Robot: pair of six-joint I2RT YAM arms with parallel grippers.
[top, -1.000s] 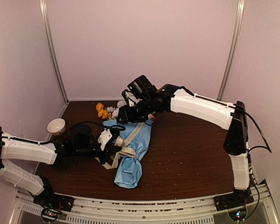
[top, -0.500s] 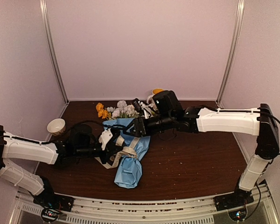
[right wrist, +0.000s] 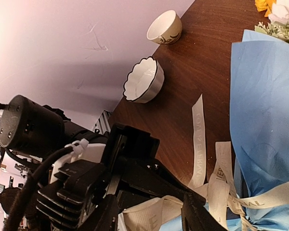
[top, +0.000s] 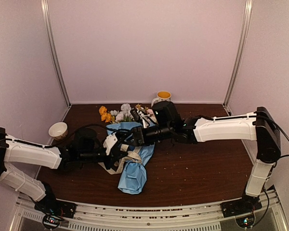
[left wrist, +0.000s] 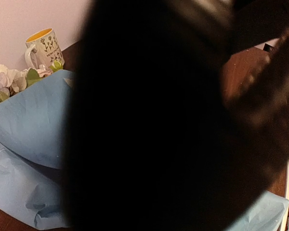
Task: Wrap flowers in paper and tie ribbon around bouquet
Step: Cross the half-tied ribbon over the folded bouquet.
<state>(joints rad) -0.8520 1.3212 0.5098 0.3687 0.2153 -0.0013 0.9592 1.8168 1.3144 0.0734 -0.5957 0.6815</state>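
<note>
Blue paper [top: 133,175]; cream ribbon [right wrist: 198,139], faint print, possibly lettering; orange, white flowers [top: 121,114]; white mug [left wrist: 43,48], yellow inside.

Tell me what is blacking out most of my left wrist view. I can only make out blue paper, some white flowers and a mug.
Observer: The right arm reaches across the bouquet, and the right gripper sits directly in front of the left gripper, so it seems to be what fills your lens.
Operator: Is the right gripper open?
Observer: Yes. In the right wrist view its fingers stand apart.
Operator: Where is the ribbon?
Observer: The ribbon is bunched between those fingers. It crosses the blue paper, and one loose end lies on the table beside it.
</note>
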